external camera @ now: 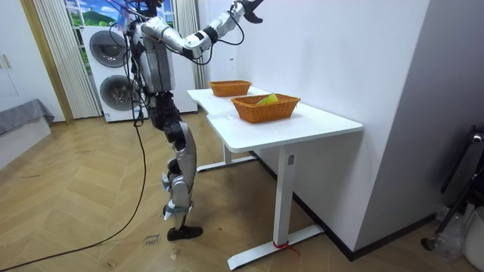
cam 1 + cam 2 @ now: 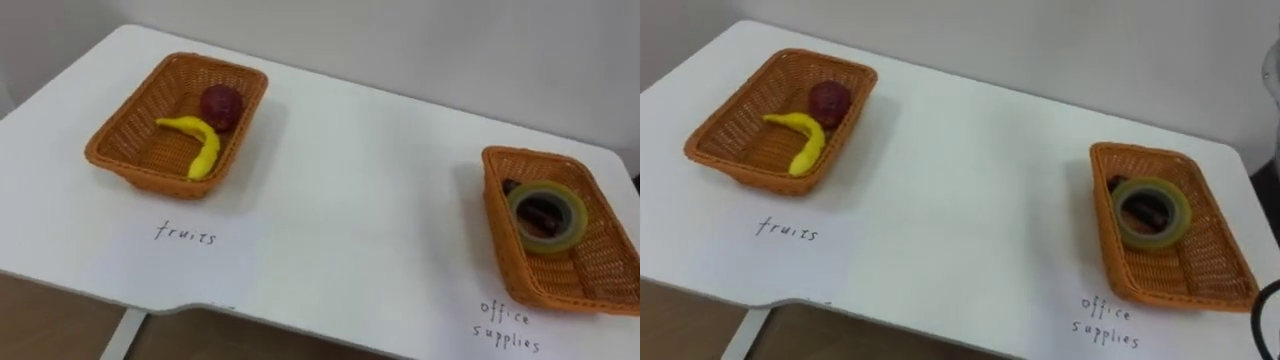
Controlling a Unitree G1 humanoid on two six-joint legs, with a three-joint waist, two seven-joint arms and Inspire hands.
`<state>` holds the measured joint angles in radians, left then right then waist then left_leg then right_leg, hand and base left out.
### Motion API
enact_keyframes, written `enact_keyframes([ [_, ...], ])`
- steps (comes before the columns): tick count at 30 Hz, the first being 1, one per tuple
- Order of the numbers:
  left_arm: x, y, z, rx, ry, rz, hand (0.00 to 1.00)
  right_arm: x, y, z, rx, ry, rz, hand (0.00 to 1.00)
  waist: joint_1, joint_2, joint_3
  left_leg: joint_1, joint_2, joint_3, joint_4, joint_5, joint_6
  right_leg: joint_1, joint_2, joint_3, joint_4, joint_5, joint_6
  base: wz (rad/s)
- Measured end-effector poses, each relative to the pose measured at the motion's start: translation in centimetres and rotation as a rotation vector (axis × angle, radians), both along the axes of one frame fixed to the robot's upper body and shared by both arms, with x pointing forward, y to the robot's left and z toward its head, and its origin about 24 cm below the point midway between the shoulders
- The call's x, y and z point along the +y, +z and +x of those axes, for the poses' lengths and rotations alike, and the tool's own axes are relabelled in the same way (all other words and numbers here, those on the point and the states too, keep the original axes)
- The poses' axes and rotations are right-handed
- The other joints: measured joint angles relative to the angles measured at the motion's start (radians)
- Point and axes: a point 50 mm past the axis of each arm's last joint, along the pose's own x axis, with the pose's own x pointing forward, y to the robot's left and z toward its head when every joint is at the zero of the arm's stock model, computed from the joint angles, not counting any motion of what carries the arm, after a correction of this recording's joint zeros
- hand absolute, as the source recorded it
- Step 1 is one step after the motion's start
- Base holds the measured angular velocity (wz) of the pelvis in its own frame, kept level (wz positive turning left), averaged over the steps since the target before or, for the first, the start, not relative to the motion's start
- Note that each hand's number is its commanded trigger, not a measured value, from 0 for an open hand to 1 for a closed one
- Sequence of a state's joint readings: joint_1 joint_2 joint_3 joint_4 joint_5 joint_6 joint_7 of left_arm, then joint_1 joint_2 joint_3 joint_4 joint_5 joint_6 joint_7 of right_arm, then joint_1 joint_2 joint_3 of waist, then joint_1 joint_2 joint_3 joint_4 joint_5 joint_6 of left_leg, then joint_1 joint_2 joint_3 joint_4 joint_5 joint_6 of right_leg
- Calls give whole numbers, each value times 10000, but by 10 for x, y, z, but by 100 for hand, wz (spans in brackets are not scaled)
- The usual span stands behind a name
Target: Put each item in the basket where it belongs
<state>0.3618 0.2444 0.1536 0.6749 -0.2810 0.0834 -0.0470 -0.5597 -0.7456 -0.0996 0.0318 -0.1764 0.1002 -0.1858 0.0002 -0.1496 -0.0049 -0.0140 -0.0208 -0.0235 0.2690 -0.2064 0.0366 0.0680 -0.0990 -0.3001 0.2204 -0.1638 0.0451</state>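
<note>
The robot stood at the table's (image 2: 350, 200) end with its right arm raised high towards the wall, the right hand (image 1: 246, 9) well above the tabletop; its fingers were wide open and held nothing. The banana (image 2: 200, 140) and a dark red fruit (image 2: 221, 105) lay in the left basket (image 2: 140, 172). The tape roll (image 2: 575, 215) ringed a dark item (image 2: 540, 212) in the right basket (image 2: 500, 220) near the table's right edge, with bare tabletop between the baskets and washing machines (image 1: 113, 49) behind the robot.
</note>
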Motion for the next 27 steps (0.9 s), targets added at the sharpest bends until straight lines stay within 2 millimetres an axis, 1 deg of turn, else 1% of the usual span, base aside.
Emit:
enact_keyframes([
  [1, 0, 0, 3, -45, -8, -1, 0, -3, 0, -5, -33, -108, -137, 0, -111, 4, 2, 107, 51, 143, -89, -10, 10, 23, 17, 70, -1, 3, 1, -32],
  [2, 0, 0, 3, -22, 10, -4, 0, -4, -1, -6, -22, -148, -158, 0, -152, 13, 6, 191, 61, 195, -153, -10, 10, 39, 30, 160, -2, 4, 2, -30],
  [5, 0, -4, 3, 173, 151, 41, 0, -16, -6, -12, 77, -403, 301, 0, -348, 22, 12, 525, 97, 500, -359, -8, 8, 66, 71, 441, -5, 6, 6, -32],
  [7, 1, -4, 2, 258, 293, 242, 0, -26, -5, -14, -66, -646, 701, 0, -612, 19, 10, 636, 146, 718, -495, -6, 6, 14, 100, 584, -7, 6, 5, -30],
  [9, 2, -4, 3, 263, 401, 386, 0, -35, -4, -19, -255, -942, 980, 0, -783, 11, 5, 755, 185, 892, -603, -8, 1, 1, 133, 704, -8, 7, 4, -30],
  [10, 3, -3, 1, 271, 455, 423, 0, -41, -5, -23, -417, -1167, 1186, 0, -777, 8, 4, 832, 227, 1071, -707, -21, -18, -1, 166, 800, -12, 12, -4, -35],
  [12, 5, -3, -1, 295, 539, 493, 0, -50, -8, -29, -572, -1536, 1409, 0, -831, -15, -7, 964, 284, 1218, -779, -45, -50, 12, 211, 791, -13, 18, -13, -30],
  [13, 6, -3, -2, 304, 618, 552, 0, -57, -12, -35, -611, -1893, 1520, 0, -912, -73, -40, 982, 311, 1266, -807, -54, -64, 2, 240, 814, -15, 20, -17, -17],
  [14, 6, -3, -2, 304, 639, 586, 0, -61, -15, -38, -620, -2076, 1587, 0, -926, -102, -40, 986, 319, 1280, -817, -57, -69, -5, 252, 829, -15, 21, -17, -9],
  [15, 6, -3, -1, 299, 620, 692, 0, -67, -19, -42, -626, -2364, 1679, 0, -1030, -123, -39, 989, 343, 1306, -821, -62, -79, -16, 275, 873, -22, 26, -26, -8],
  [17, 7, -6, -6, 540, 732, 734, 0, -75, -25, -49, -663, -2741, 1847, 0, -1088, -144, -41, 1062, 371, 1390, -856, -70, -91, -3, 307, 968, -26, 29, -31, -14],
  [19, 8, -7, -9, 688, 826, 754, 0, -86, -37, -61, -579, -3377, 1997, 0, -1113, -78, -6, 1134, 427, 1485, -903, -121, -133, 37, 364, 1042, -30, 31, -35, -13],
  [21, 9, -6, -10, 686, 917, 792, 0, -93, -47, -70, -465, -3900, 1919, 0, -1106, -61, 5, 1132, 449, 1521, -894, -155, -156, 27, 397, 1079, -31, 32, -36, -7],
  [23, 10, -7, -13, 816, 1007, 866, 0, -99, -54, -78, -426, -4359, 1899, 0, -1157, 6, 5, 1133, 458, 1567, -857, -189, -169, 19, 418, 1119, -32, 33, -37, -9],
  [24, 10, -7, -13, 844, 1026, 894, 0, -103, -58, -84, -473, -4688, 1905, 0, -1174, 80, 20, 1132, 472, 1591, -854, -193, -170, 4, 421, 1146, -32, 33, -38, -7],
  [25, 9, -7, -13, 845, 1037, 885, 0, -107, -60, -90, -611, -4980, 1976, 0, -1176, 122, 9, 1134, 468, 1617, -856, -194, -168, -10, 430, 1256, -32, 33, -39, -8],
  [26, 9, -8, -14, 854, 1050, 882, 0, -108, -60, -92, -720, -5122, 2013, 0, -1166, 217, 35, 1134, 468, 1634, -857, -195, -165, -20, 440, 1309, -38, 35, -42, -12],
  [27, 10, -8, -18, 923, 1129, 895, 0, -111, -61, -97, -1004, -5379, 2150, 0, -1147, 283, -7, 1146, 474, 1700, -862, -204, -163, -31, 450, 1353, -63, 48, -62, -15],
])
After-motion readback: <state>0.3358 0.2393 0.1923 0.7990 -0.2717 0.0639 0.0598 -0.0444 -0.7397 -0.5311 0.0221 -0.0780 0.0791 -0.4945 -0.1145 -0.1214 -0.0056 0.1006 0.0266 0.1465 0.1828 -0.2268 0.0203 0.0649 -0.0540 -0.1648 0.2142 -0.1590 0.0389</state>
